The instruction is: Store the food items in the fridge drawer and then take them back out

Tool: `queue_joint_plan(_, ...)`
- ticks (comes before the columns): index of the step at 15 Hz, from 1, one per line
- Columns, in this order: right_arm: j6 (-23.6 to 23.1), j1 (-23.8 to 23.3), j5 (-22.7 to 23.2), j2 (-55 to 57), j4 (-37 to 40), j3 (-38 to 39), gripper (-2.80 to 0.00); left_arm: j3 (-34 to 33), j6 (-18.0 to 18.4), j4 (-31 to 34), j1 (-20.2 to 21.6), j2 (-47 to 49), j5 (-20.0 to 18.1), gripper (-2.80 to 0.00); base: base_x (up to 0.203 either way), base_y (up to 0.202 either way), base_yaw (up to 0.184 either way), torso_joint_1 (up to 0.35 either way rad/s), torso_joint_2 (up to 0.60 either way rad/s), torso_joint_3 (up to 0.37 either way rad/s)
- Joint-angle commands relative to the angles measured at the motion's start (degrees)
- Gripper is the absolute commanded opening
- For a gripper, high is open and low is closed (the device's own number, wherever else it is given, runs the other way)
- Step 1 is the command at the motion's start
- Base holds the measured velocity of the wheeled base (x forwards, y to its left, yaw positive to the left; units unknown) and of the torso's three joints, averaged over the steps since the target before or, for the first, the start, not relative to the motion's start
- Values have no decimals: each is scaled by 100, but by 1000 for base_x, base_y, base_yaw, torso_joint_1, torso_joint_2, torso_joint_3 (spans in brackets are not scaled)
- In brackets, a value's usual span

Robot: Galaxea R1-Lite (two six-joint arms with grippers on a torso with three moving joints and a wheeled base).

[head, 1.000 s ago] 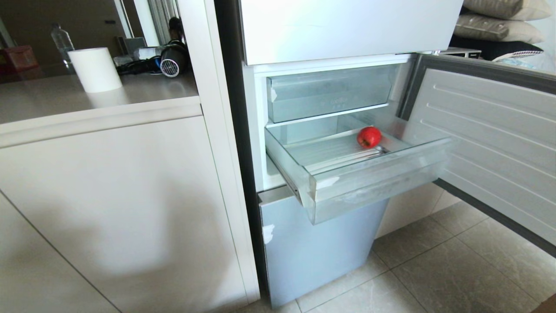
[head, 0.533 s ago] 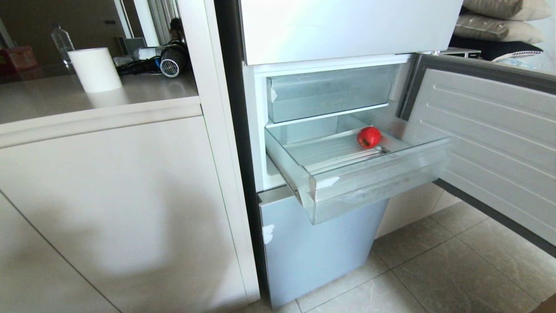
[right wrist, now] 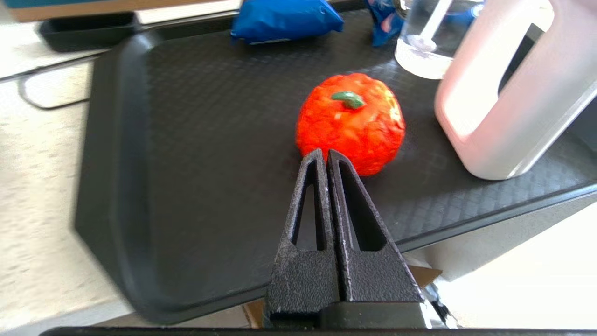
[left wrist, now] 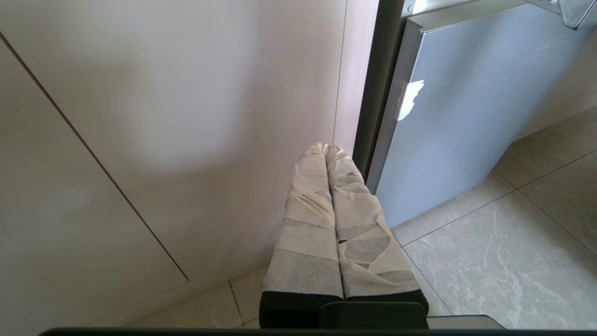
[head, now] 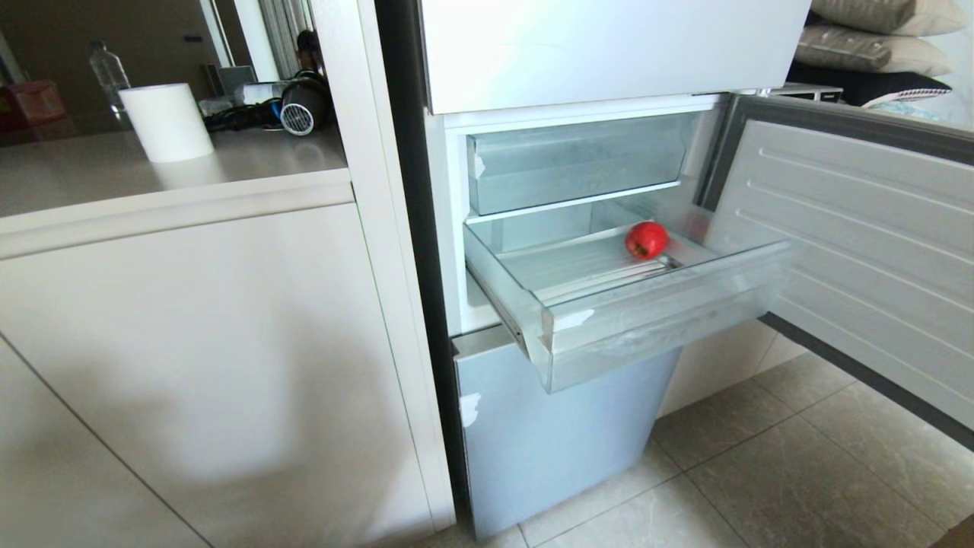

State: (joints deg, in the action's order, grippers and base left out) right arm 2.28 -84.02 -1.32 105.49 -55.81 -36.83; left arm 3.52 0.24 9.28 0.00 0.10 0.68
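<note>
A small glossy red fruit [head: 647, 239] lies in the pulled-out fridge drawer [head: 662, 320], toward its back right. Neither arm shows in the head view. In the right wrist view my right gripper [right wrist: 325, 154] is shut and empty, its tips just in front of a rough orange-red round fruit [right wrist: 354, 119] with a green stem. That fruit sits on a black tray [right wrist: 196, 163]. My left gripper [left wrist: 326, 148], its fingers wrapped in tape, is shut and parked low, facing the cabinet foot beside the fridge's lower door [left wrist: 466, 116].
On the tray, a white jug [right wrist: 508, 88] stands close beside the orange-red fruit, with a clear glass [right wrist: 422, 46] and a blue packet [right wrist: 284, 18] behind. The fridge door [head: 860, 243] hangs open to the right of the drawer. A shorter clear bin [head: 578, 164] sits above the drawer.
</note>
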Motion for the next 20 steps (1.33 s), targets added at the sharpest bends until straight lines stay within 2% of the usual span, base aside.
queue_joint_plan(1,-79,-45,9,77,-35,-26,-280,-1,2,4,0,7,2,-280,0,0,0,0,0,0)
queue_joint_plan(2,-70,-45,28,77,-35,-26,0,-1,2,4,2,7,2,-280,0,0,0,0,0,0)
queue_joint_plan(5,-52,-45,184,60,-35,-9,0,-1,2,4,0,8,2,-280,0,0,0,0,0,0)
queue_joint_plan(11,-60,-45,182,101,-27,-186,0,5,2,4,0,8,2,-280,0,0,0,0,0,0)
queue_joint_plan(16,-109,-23,324,1034,-34,-1223,0,-1,2,4,1,8,2,-280,0,0,0,0,0,0)
queue_joint_plan(20,-228,-34,351,1238,-35,-1509,0,-1,2,4,8,-1,2,-280,0,0,0,0,0,0)
